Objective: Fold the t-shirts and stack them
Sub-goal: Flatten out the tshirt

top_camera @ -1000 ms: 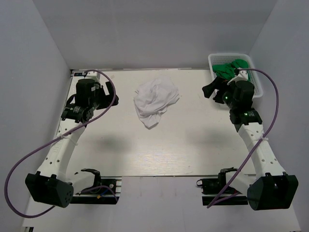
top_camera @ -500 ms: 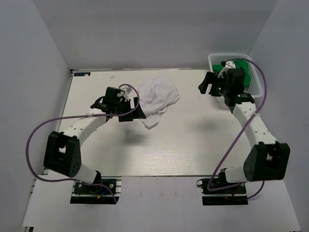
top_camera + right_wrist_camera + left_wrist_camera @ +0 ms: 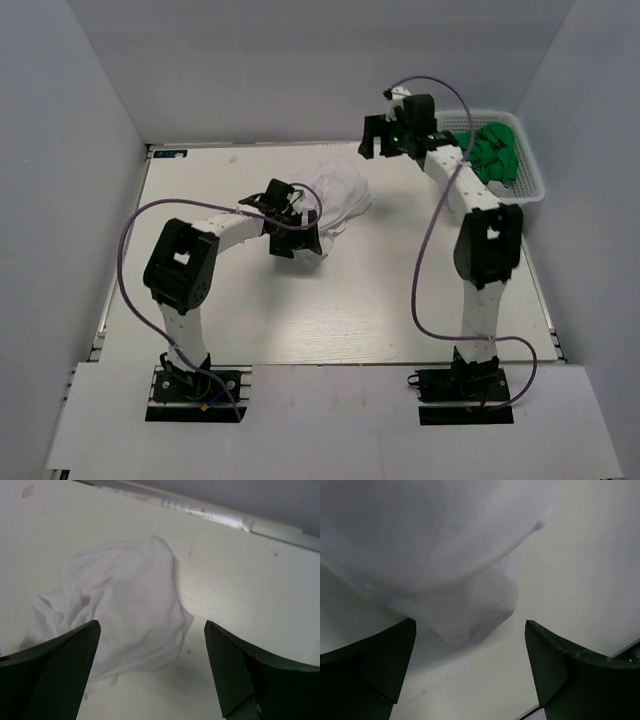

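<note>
Presently I find my left gripper (image 3: 298,238) spread wide at the near-left hem of the white t-shirt (image 3: 335,195), holding nothing. The shirt lies crumpled by the middle of the worktop's (image 3: 350,310) far edge. My right gripper (image 3: 378,140) hangs just beyond it, jaws wide and empty. At the far right corner, green t-shirts (image 3: 495,150) fill the basket (image 3: 535,185).

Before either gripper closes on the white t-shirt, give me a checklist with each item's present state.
1. Left gripper open: ok.
2. Right gripper open: ok.
3. White t-shirt not clamped by either gripper: ok.
4. Shirt corner lines up between the left fingers: ok.
5. Shirt spread flat for folding: not ok, it lies crumpled.
6. Collar located: cannot tell.
</note>
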You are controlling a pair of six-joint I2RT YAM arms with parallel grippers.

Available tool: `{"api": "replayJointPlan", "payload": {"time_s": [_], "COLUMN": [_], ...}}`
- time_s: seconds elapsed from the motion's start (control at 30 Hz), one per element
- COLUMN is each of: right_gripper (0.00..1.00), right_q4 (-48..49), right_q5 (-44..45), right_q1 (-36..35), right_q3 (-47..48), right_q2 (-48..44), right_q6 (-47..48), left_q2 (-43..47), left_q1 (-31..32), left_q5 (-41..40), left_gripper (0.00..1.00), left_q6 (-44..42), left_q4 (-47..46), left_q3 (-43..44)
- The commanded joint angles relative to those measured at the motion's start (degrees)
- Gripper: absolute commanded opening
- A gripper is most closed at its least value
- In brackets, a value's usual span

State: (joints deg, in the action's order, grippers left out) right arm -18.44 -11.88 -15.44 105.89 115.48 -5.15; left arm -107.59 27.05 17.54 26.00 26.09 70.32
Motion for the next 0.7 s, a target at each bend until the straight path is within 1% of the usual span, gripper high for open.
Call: {"api": "replayJointPlan", "payload": {"time_s": [0.0, 0.07, 0.1, 0.13, 0.2, 0.23, 0.27, 0.33, 0.37, 0.4, 0.43, 0.47, 0.5, 0.53, 0.57, 0.6, 0.67], "right_gripper": [0.9, 0.9, 0.9, 0.88, 0.82, 0.78, 0.77, 0.72, 0.71, 0.71, 0.68, 0.67, 0.67, 0.64, 0.62, 0.62, 0.58], "right_q4": [-5.72, -6.0, -5.74, -3.56, -1.52, 1.44, 2.0, 3.49, 3.49, 3.49, 3.32, 2.97, 2.53, 2.09, 1.83, 1.65, 2.61], "right_q5": [4.13, 5.98, 6.25, 6.69, 6.78, 6.61, 7.04, 6.52, 6.26, 5.12, 4.94, 5.11, 5.55, 5.9, 6.77, 8.35, 9.67], "right_q1": [-3.44, -4.68, -4.95, -5.73, -6.62, -7.23, -7.49, -8.11, -8.2, -8.2, -8.46, -8.81, -8.99, -9.17, -9.34, -9.26, -9.34], "right_q3": [13.71, 19.32, 21.71, 22.51, 22.0, 21.47, 21.64, 21.64, 21.64, 21.82, 21.3, 21.29, 20.94, 20.68, 20.15, 19.8, 18.66], "right_q2": [11.46, 14.76, 16.16, 19.14, 20.83, 21.88, 22.15, 23.82, 24.52, 24.88, 25.58, 26.02, 26.11, 25.94, 26.2, 26.29, 26.11], "right_q6": [4.53, 4.79, 6.71, 7.34, 7.52, 7.52, 6.56, 5.59, 5.59, 3.93, 3.57, 3.57, 3.48, 3.22, 2.95, 2.34, 1.55], "left_q2": [-3.05, -4.99, -6.3, -6.32, -7.02, -7.54, -7.55, -7.02, -6.5, -6.49, -5.62, -5.61, -4.74, -3.95, -3.94, -3.25, -1.93], "left_q1": [0.81, 0.81, 0.81, 0.81, 0.81, 0.81, 0.81, 0.81, 0.81, 0.81, 0.81, 0.81, 0.81, 0.29, 0.29, 0.29, -0.24], "left_q5": [-2.6, -3.3, -3.82, -4.35, -4.88, -5.75, -6.28, -7.43, -7.43, -7.95, -7.96, -7.96, -8.57, -8.58, -9.36, -9.37, -10.07], "left_gripper": [1.0, 0.93, 0.9, 0.83, 0.69, 0.56, 0.49, 0.39, 0.32, 0.27, 0.23, 0.13, 0.07, 0.02, 0.0, 0.0, 0.0], "left_q6": [0.28, 0.28, 0.28, 0.28, 0.28, 0.28, 0.28, 0.28, 0.28, 0.89, 0.9, 1.5, 1.51, 2.03, 2.04, 2.04, 2.57], "left_q4": [1.06, 1.86, 1.86, 1.86, 2.48, 3.26, 3.88, 4.58, 4.59, 5.11, 5.11, 5.11, 5.11, 5.11, 5.11, 5.11, 5.11], "left_q3": [4.72, 5.78, 5.79, 5.79, 6.4, 6.4, 6.4, 6.4, 5.88, 5.88, 5.27, 4.57, 4.56, 3.95, 3.42, 3.42, 2.89]}}
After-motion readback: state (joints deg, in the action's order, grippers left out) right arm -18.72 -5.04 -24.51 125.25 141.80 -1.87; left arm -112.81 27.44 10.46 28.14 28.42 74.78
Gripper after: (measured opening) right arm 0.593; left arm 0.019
